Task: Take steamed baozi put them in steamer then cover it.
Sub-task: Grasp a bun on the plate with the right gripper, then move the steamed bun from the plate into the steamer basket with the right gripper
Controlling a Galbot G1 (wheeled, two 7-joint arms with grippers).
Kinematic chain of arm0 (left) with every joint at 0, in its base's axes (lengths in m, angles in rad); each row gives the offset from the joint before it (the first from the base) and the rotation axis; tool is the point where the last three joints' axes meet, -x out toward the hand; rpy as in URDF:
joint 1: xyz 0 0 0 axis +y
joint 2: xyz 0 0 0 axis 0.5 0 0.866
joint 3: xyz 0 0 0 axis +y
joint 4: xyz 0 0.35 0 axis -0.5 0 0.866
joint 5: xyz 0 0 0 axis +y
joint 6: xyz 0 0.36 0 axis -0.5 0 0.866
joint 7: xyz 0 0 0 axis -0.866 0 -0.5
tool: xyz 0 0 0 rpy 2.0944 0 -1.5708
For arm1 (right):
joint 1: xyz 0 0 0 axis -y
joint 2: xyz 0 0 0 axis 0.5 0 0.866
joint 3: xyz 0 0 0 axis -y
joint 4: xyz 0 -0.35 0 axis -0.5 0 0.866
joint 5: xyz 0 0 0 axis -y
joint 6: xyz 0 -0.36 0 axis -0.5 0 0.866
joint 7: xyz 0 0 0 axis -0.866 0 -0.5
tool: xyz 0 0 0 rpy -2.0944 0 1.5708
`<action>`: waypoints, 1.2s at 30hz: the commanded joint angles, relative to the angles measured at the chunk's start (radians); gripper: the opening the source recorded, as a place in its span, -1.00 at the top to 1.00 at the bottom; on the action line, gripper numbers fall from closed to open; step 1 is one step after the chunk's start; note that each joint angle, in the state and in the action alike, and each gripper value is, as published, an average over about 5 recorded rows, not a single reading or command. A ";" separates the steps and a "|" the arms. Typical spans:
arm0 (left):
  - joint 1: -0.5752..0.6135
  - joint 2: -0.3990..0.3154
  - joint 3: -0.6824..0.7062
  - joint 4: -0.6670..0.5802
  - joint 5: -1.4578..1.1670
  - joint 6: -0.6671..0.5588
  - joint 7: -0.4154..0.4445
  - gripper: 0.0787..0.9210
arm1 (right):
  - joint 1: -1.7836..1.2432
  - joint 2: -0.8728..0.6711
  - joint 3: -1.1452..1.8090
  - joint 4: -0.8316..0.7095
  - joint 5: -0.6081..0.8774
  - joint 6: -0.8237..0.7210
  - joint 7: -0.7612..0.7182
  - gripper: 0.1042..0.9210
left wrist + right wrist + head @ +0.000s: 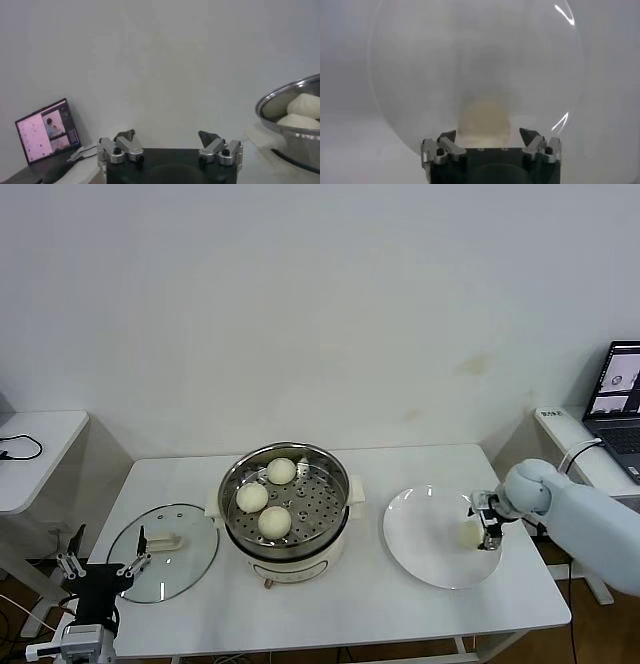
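The white table (390, 604) fills the middle of the scene, and the steamer (288, 506) sits on it just left of centre, a shiny steel basket with a holed floor riding on its cream cooker base. Three steamed baozi are in that basket: one at the far side (281, 471), one to the left (252, 497), one at the near side (275, 522). From the left wrist view the steamer's rim (292, 97) shows off to one side with two buns peeking over it.

Right of the steamer lies the flat white plate (425, 539), well apart from the cooker. The fourth bun (470, 534) is on the plate's right part, and the right gripper (489, 534) is down over it, the grey arm reaching in from the right edge of the table. In the right wrist view that gripper (488, 136) has its fingers spread wide, with the pale bun (484, 117) sitting just beyond the tips and between them, not clamped. Whether the fingertips touch the bun cannot be told.

Left of the steamer, the glass lid (165, 552) rests flat on the table, its cream handle (166, 539) up.

Down at the near-left corner, the left gripper (103, 567) hangs off the table's edge beside the lid, idle, fingers open wide and holding nothing; its own camera shows the same (169, 145).

At the far right, a laptop (618, 399) glows on a side desk.
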State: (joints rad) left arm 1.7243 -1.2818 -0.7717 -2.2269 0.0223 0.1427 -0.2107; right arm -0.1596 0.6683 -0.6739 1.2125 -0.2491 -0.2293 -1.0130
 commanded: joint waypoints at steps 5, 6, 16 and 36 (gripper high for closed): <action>-0.004 0.002 0.000 0.003 -0.001 0.000 0.001 -0.77 | -0.013 0.034 0.017 -0.037 -0.016 0.008 -0.013 -0.43; -0.004 0.002 0.000 0.004 -0.001 0.000 0.001 -0.77 | -0.009 0.031 0.016 -0.034 -0.014 0.009 -0.017 -0.40; -0.003 0.006 -0.002 0.001 -0.004 0.000 0.001 -0.77 | 0.137 -0.024 -0.091 0.034 0.069 -0.009 -0.065 -0.20; -0.030 0.014 0.017 0.006 -0.012 0.001 0.002 -0.77 | 0.860 0.129 -0.546 0.262 0.563 -0.195 -0.016 -0.26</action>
State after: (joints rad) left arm 1.6972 -1.2686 -0.7577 -2.2216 0.0105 0.1434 -0.2090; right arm 0.4172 0.6867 -1.0486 1.4113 0.1062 -0.3492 -1.0581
